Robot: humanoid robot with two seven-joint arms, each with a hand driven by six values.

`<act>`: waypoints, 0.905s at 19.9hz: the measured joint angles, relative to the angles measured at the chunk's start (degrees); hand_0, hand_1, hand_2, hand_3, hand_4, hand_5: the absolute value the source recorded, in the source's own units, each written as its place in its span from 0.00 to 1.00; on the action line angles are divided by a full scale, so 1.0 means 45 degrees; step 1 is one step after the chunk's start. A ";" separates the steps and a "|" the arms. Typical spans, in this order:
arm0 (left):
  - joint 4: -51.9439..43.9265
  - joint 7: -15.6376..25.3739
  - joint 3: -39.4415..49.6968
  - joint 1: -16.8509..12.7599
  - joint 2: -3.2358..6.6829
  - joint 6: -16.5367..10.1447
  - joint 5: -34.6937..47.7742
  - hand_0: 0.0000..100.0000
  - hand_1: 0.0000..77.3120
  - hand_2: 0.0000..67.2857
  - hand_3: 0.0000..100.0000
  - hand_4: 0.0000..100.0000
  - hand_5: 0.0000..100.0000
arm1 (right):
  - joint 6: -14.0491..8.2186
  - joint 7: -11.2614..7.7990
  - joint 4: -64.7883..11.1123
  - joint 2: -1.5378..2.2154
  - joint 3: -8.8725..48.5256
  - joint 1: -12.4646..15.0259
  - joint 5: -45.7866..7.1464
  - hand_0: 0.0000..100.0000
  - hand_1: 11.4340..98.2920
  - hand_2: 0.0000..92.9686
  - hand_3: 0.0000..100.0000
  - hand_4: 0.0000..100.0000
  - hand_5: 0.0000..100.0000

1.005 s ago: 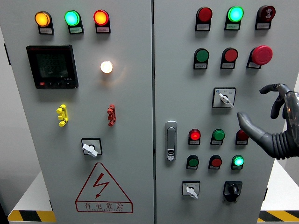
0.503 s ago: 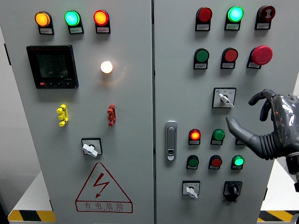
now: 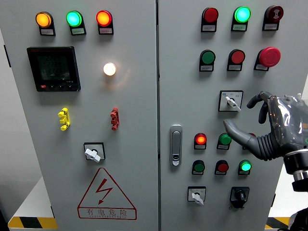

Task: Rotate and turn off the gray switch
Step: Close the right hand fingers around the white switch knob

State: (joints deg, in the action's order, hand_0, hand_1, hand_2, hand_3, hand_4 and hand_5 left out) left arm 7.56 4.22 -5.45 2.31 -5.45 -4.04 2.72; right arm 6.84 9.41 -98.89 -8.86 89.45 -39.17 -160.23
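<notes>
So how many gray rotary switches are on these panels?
3. One gray rotary switch low on the left door, one at mid-height on the right door beside the right robot hand, one bottom right. The hand may hide others.

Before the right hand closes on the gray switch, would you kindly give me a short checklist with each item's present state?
1. Right hand open, holding nothing: ok.
2. Gray switch unobstructed and visible: ok.
3. Fingers touching the switch knob: not ok, a gap remains.
4. Thumb below the switch, fingers beside it at its right: ok.
5. Thumb clear of the green indicator: cannot tell, it overlaps it in this view.
6. Left hand: not in view.
</notes>
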 measured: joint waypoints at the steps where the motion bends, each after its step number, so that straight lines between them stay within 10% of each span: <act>1: 0.0000 0.0000 0.0000 0.0003 0.0000 0.0000 0.0000 0.85 0.00 0.20 0.19 0.08 0.11 | 0.0002 0.0000 0.0052 -0.0003 0.0000 -0.0033 0.0000 0.00 0.23 0.61 0.86 0.87 1.00; 18: 0.0000 0.0000 0.0000 0.0001 0.0000 0.0000 0.0001 0.85 0.00 0.20 0.19 0.08 0.11 | -0.0073 -0.0009 0.1469 -0.0064 0.0129 -0.0934 -0.0019 0.00 0.23 0.67 0.87 0.87 1.00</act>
State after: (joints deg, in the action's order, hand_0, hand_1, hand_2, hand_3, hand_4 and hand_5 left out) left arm 7.56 4.22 -5.45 2.31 -5.45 -4.04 2.73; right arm 6.51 9.37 -92.28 -9.14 90.03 -43.38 -160.31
